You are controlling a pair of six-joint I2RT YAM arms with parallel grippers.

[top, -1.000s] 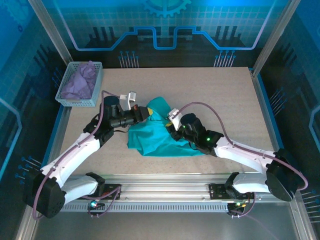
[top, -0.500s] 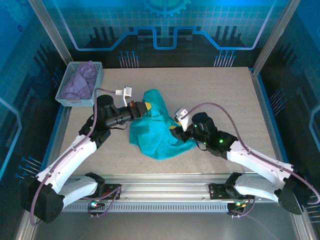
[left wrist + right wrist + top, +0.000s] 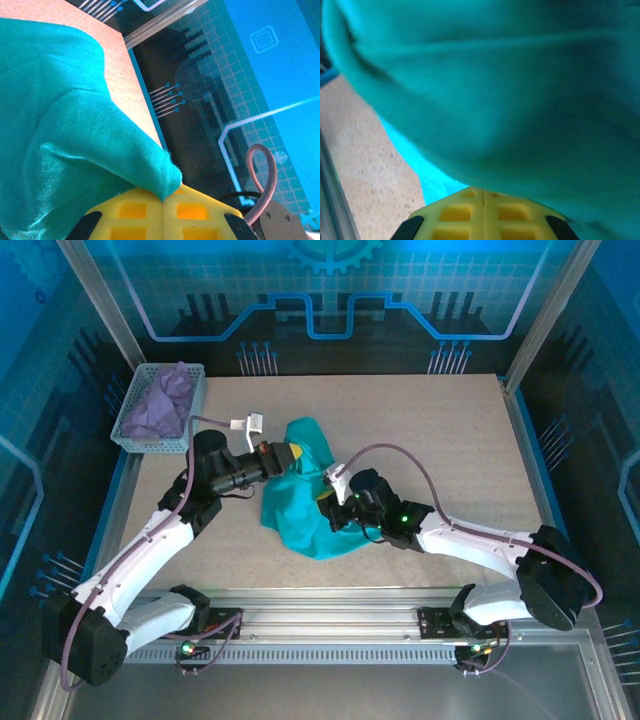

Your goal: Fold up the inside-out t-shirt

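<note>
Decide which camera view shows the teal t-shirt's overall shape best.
Top external: the whole bunched t-shirt shows on the table. Left wrist gives one pinched fold; right wrist a blurred close-up.

So the shirt (image 3: pixel 510 90) is right up against the lens, teal and pretty blurry, with soft folds running across the top. It hangs down onto the right gripper (image 3: pixel 484 192). The two yellow fingers (image 3: pixel 455 215) are pressed together with just a thin seam between them, and the fabric comes down right over the tips, so it looks pinched there. Down at lower left a brighter strip of the shirt's edge catches the light. Past that is the speckled beige table (image 3: pixel 365 165), then a grey metal rail (image 3: pixel 335 205) along the left edge.
</note>
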